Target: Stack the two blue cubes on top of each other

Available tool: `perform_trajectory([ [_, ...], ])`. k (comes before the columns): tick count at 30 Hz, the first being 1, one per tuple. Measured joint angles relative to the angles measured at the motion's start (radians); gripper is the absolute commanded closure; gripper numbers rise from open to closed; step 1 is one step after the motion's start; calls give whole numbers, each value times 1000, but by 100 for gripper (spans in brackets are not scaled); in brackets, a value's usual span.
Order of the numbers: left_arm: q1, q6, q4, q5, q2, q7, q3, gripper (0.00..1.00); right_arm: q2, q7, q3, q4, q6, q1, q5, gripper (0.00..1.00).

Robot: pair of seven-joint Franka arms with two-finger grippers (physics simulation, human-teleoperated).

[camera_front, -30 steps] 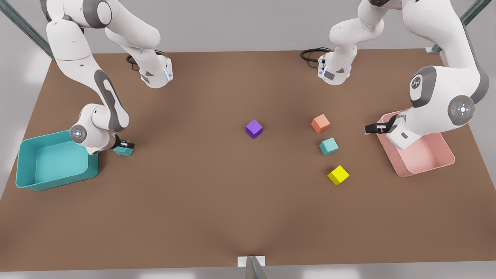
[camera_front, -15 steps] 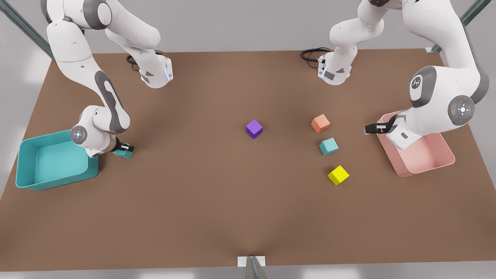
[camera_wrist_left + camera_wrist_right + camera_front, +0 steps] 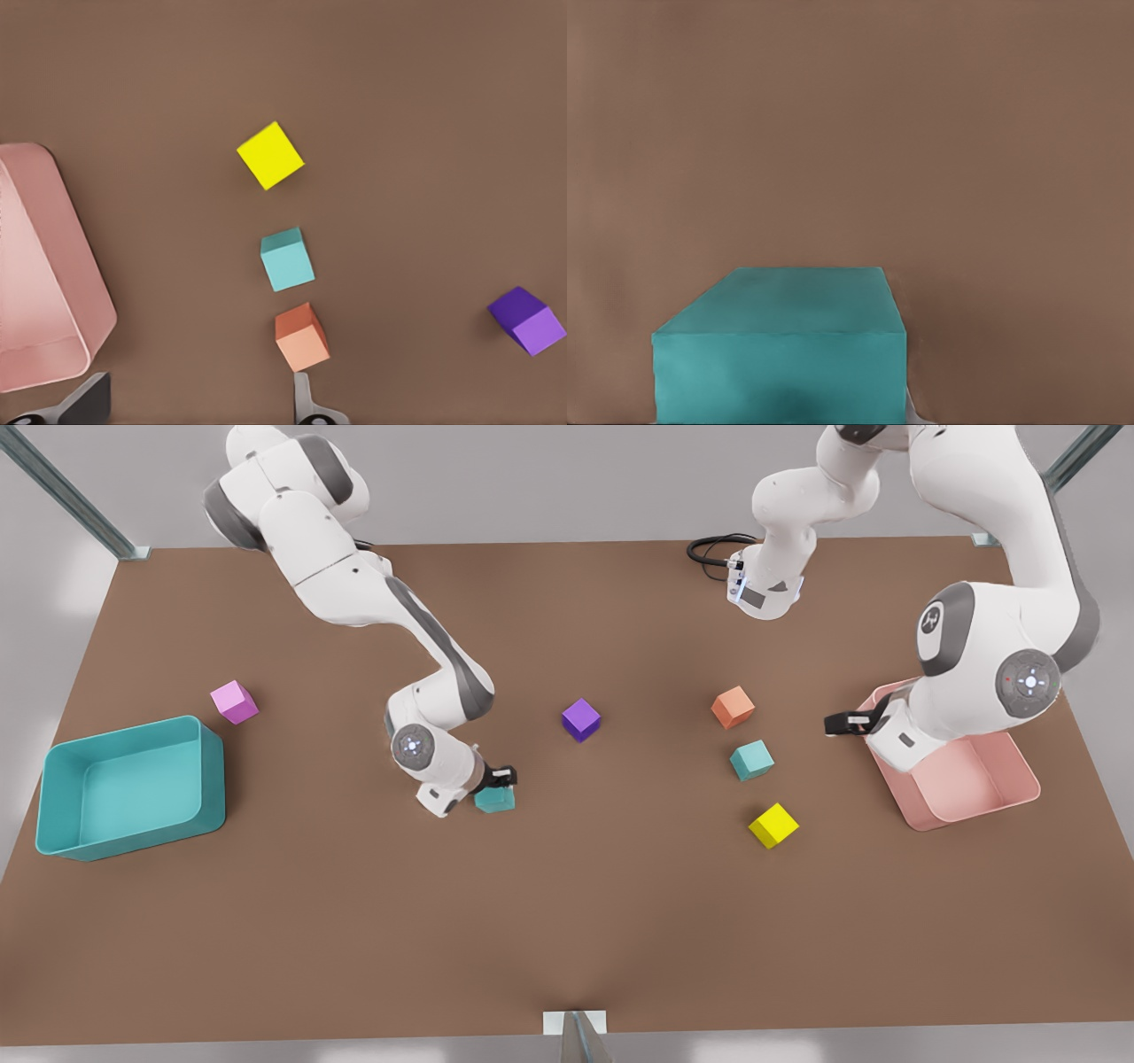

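One blue cube [image 3: 493, 800] is held in my right gripper [image 3: 498, 784], which is shut on it low over the table, left of centre in the front view. Seen up close from the right wrist, that cube [image 3: 780, 354] fills the near part of the picture. The other blue cube [image 3: 751, 760] [image 3: 287, 259] rests on the table toward the front view's right, between an orange and a yellow cube. My left gripper [image 3: 837, 724] [image 3: 197, 407] hovers open beside the pink bin, right of that cube and apart from it.
An orange cube [image 3: 733, 707] [image 3: 302, 336], a yellow cube [image 3: 772, 825] [image 3: 270, 155] and a purple cube [image 3: 580, 719] [image 3: 528, 320] lie near the free blue cube. A pink cube [image 3: 234, 701] sits by the teal bin [image 3: 208, 788]. The pink bin [image 3: 921, 819] [image 3: 84, 292] stands at the right.
My right arm has carried the blue cube from beside the teal bin toward the middle of the table, uncovering a pink cube. The left gripper has shifted slightly.
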Motion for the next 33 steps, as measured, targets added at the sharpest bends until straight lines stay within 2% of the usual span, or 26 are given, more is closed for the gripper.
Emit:
perform_trajectory([
  [2,-83,7,-29,-1,1,-13,73,0,89,71,-11,111,16,86,2,26],
  [8,-101,98,-156,-14,1,-70,143,0,231,268,-39,268,76,200,-24,26],
  [10,-102,155,-252,-33,0,-95,151,0,257,327,-51,301,91,228,-27,0],
  [16,-139,444,-517,-125,20,-162,154,0,259,474,-56,346,111,234,-31,0],
  [19,-152,561,-584,-164,30,-188,154,0,183,529,-52,424,57,137,-30,0],
  [23,-164,654,-633,-186,42,-217,154,0,121,545,-53,530,-161,-111,-34,0],
  [27,-175,722,-647,-193,72,-239,154,0,83,422,-54,578,-379,-345,-186,0],
  [30,-183,752,-656,-195,95,-252,154,0,-129,299,-50,589,-578,-350,-265,0],
  [33,-190,773,-657,-195,117,-263,154,0,-389,196,-49,425,-713,-348,-291,0],
])
